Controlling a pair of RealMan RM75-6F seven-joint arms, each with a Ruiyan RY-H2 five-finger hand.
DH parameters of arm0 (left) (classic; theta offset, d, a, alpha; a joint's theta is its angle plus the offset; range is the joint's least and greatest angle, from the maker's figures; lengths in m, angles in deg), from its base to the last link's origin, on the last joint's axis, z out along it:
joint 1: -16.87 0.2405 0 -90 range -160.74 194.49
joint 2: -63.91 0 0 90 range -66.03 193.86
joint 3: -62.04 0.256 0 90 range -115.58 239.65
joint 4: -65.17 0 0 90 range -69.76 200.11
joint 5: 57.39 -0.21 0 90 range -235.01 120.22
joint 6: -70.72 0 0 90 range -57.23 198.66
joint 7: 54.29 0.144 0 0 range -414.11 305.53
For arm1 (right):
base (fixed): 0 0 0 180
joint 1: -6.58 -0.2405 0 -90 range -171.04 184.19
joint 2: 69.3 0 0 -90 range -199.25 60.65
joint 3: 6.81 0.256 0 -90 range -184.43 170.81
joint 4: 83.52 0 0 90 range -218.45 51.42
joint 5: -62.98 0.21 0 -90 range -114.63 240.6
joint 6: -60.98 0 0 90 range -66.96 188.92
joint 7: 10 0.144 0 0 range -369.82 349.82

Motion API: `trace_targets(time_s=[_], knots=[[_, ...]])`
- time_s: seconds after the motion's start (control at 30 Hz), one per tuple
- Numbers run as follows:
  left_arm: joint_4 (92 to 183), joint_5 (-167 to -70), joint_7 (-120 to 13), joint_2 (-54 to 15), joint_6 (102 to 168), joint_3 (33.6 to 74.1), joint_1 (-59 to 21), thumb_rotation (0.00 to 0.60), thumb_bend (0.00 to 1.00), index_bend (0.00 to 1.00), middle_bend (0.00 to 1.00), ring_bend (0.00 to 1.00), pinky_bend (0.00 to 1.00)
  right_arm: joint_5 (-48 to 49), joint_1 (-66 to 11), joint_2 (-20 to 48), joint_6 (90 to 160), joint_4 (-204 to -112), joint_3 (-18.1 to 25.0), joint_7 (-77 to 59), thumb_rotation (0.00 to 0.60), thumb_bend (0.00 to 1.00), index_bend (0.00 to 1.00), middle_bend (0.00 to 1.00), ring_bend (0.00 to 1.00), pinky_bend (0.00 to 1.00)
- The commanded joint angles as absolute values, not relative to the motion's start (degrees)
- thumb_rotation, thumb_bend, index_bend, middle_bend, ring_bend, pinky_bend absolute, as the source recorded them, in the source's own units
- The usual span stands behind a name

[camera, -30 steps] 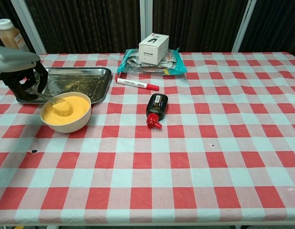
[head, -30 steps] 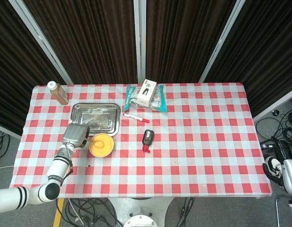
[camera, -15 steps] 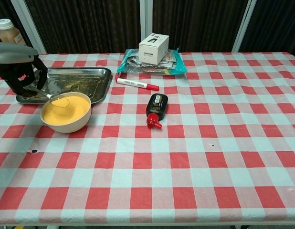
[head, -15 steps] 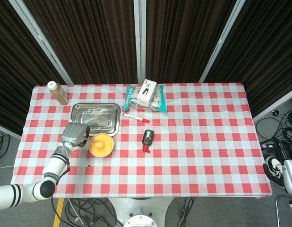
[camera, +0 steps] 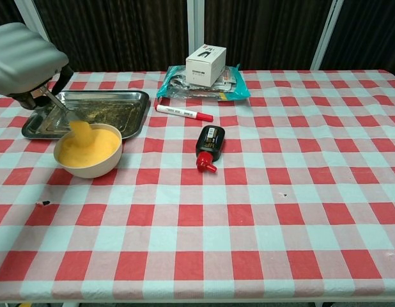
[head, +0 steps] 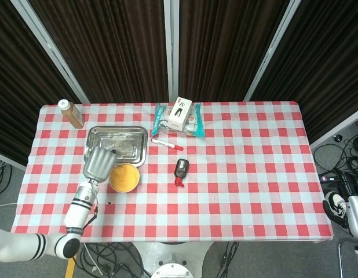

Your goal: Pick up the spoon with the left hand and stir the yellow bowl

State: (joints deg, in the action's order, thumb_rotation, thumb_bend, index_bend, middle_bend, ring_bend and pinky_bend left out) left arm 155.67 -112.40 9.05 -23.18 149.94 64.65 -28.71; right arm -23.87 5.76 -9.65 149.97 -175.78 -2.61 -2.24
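Observation:
The yellow bowl (camera: 89,153) (head: 124,177) stands on the checked cloth in front of the metal tray and is full of yellow stuff. My left hand (camera: 23,62) (head: 98,163) hovers above and to the left of it and grips the spoon's handle. The spoon (camera: 64,112) slants down to the right. Its tip, coated in yellow, hangs just over the bowl's contents. In the head view the hand hides the spoon. My right hand (head: 334,205) hangs beyond the table's right edge, too small to read.
A metal tray (camera: 130,96) lies right behind the bowl. A brown bottle (head: 70,113) stands at the back left corner. A red marker (camera: 183,113), a black bottle with a red cap (camera: 209,146) and a white box (camera: 206,64) on a packet sit mid-table.
My left hand has risen and tilted, lifting the spoon's tip out of the yellow stuff. The bowl has stayed put.

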Motion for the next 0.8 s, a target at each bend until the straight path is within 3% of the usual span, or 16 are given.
trace_targets(time_s=[0.03, 0.33, 0.43, 0.8], knots=[[151.9, -116.9, 12.0, -26.9, 152.3, 66.9, -27.1, 0.6, 0.4, 0.68, 0.9, 0.93, 1.0, -23.9, 5.7, -9.6, 150.0, -175.9, -2.6, -2.4, 0.6, 0.29, 0.07, 0.38, 0.12, 0.22], [154.9, -115.4, 13.0, -25.9, 150.0, 64.5, -25.6, 0.6, 0.4, 0.68, 0.9, 0.93, 1.0, -23.9, 5.7, -9.7, 149.9, -176.1, -2.6, -2.6, 0.6, 0.29, 0.07, 0.38, 0.12, 0.22], [152.8, -118.9, 14.8, -26.6, 152.5, 64.9, -25.1, 0.6, 0.4, 0.68, 0.9, 0.93, 1.0, -24.0, 5.6, -9.7, 149.8, -176.2, -2.6, -2.8, 0.6, 0.29, 0.07, 0.38, 0.12, 0.22], [148.9, -120.6, 18.7, -29.4, 152.1, 64.2, -23.4, 0.6, 0.4, 0.68, 0.91, 0.93, 1.0, -23.8, 5.6, -9.8, 149.8, -176.5, -2.5, -3.2, 0.6, 0.29, 0.07, 0.38, 0.12, 0.22]])
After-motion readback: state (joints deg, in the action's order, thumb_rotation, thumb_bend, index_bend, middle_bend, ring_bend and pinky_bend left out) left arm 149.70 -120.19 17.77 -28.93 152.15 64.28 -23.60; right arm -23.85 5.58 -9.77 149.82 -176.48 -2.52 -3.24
